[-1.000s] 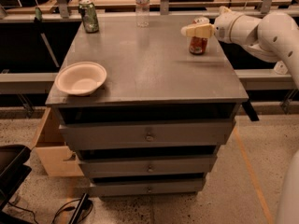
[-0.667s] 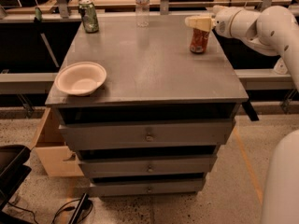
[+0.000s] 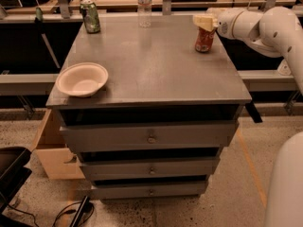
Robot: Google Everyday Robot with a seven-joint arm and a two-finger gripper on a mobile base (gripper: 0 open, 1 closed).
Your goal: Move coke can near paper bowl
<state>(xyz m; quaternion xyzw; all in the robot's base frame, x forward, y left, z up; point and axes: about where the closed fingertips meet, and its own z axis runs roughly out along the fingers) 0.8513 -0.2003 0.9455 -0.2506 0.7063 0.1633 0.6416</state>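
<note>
The coke can (image 3: 204, 40) stands upright near the back right corner of the grey cabinet top (image 3: 156, 70), with the gripper (image 3: 205, 22) right at its top. The paper bowl (image 3: 82, 79) sits at the front left edge, well apart from the can. A green can (image 3: 90, 16) and a clear plastic bottle (image 3: 145, 4) stand along the back edge.
</note>
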